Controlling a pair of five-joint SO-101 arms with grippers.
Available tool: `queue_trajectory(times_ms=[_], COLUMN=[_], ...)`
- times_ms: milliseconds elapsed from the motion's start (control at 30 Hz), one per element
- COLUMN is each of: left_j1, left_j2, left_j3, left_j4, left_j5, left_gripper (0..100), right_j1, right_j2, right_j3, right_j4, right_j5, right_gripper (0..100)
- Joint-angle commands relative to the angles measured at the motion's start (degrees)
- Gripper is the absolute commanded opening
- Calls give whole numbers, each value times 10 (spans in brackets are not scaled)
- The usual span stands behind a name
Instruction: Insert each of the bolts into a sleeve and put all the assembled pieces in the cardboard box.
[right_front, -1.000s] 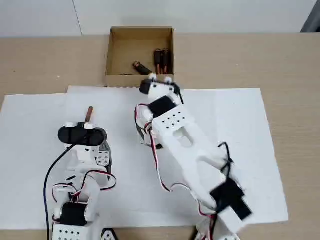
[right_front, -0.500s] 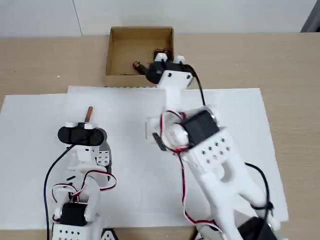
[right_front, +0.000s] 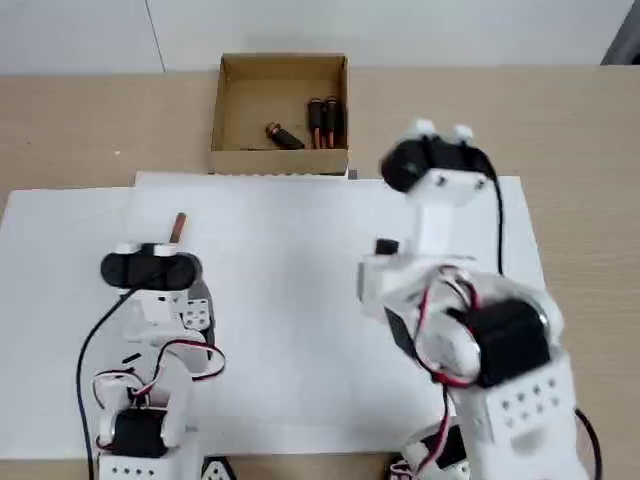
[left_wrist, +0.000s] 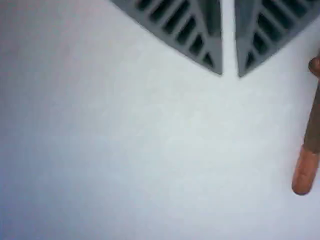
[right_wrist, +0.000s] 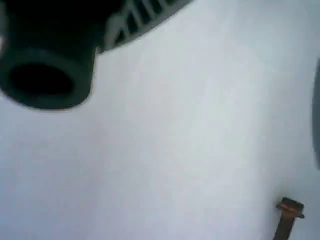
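Note:
A rust-coloured bolt (right_front: 179, 226) lies on the white paper (right_front: 300, 300), just ahead of my left arm's head (right_front: 150, 268). In the left wrist view my left gripper (left_wrist: 230, 74) hovers over the paper with its fingers nearly touching and nothing between them; the bolt (left_wrist: 307, 150) lies off to one side. My right gripper (right_front: 432, 160) hangs over the right middle part of the paper. In the right wrist view a dark hollow sleeve (right_wrist: 47, 75) sits in the right gripper (right_wrist: 100, 40), with the bolt (right_wrist: 287, 220) far off. The box holds three assembled pieces (right_front: 322, 120).
The wooden table (right_front: 90, 120) surrounds the paper. The right arm's white body (right_front: 470, 330) and its cables cover the paper's near right part. The box stands just past the paper's far edge.
The right arm has swung from the box's front edge, over the box, then off to the right. The left arm's head has shifted slightly left. The bolt has not moved.

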Motion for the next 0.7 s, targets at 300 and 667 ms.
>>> queue_trajectory(times_ms=[300, 667], left_j1=[-6, -6], left_j2=[20, 396], left_j3=[-208, -530], left_j4=[108, 114], left_j5=[-24, -22], left_gripper=[6, 6], right_j1=[12, 54], right_j2=[-246, -349], right_j3=[246, 349], right_j4=[-124, -127], right_j5=[7, 7], right_gripper=[4, 4])
